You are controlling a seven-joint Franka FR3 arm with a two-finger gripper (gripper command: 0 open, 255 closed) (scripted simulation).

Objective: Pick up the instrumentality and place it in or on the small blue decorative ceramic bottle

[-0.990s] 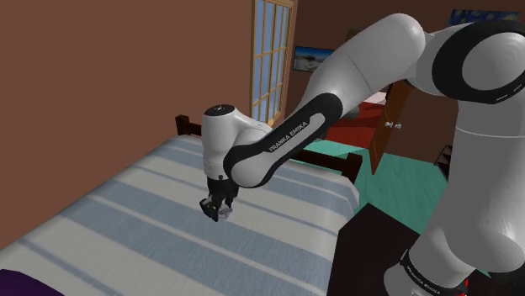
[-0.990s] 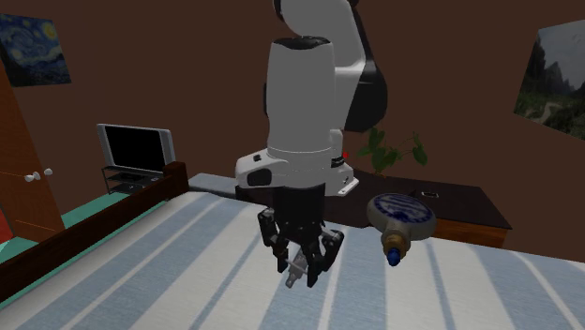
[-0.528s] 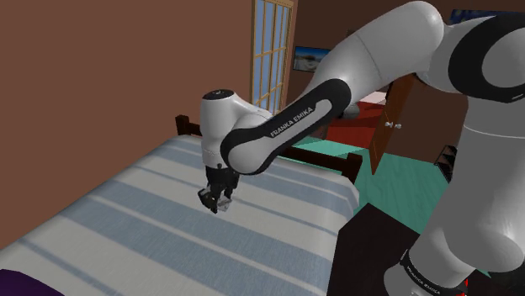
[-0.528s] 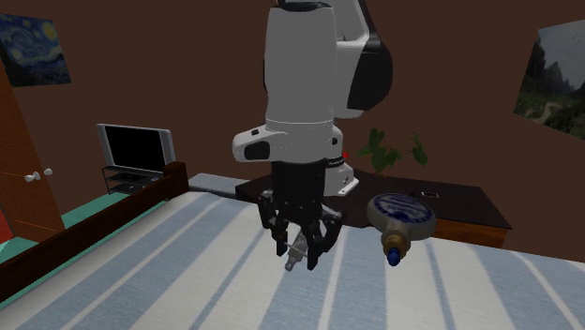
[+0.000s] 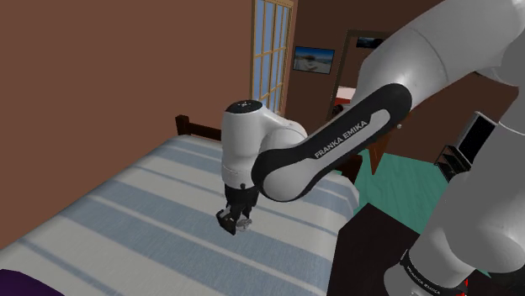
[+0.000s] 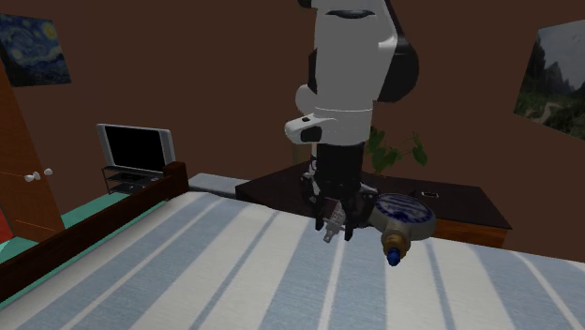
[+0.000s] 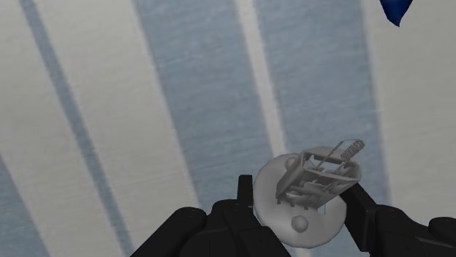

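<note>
My black gripper (image 7: pixel 303 208) is shut on a small grey instrument (image 7: pixel 310 191), a round disc with a wire frame and a spring on top. It hangs above the blue and white striped bed (image 5: pixel 126 210). In the second exterior view the gripper (image 6: pixel 335 228) carries the grey instrument (image 6: pixel 331 228) just to the left of the blue and white ceramic bottle (image 6: pixel 398 216), which lies on its side with a gold and blue neck pointing down. A dark blue tip of that bottle (image 7: pixel 395 10) shows past the fingers. In the shoulder view the gripper (image 5: pixel 234 220) holds the grey instrument (image 5: pixel 241 222) over the bed.
A dark nightstand (image 6: pixel 450 202) with a plant (image 6: pixel 394 150) stands behind the bed. A wooden footboard (image 6: pixel 84 234) runs along the bed's edge, with a television (image 6: pixel 136 148) beyond it. The brown wall (image 5: pixel 101 76) borders the bed's far side, with a window (image 5: pixel 271 50) further along it.
The arm has swung the gripper and the grey instrument toward the second exterior view's right, close to the blue bottle, and a little higher. The bottle has not moved.
</note>
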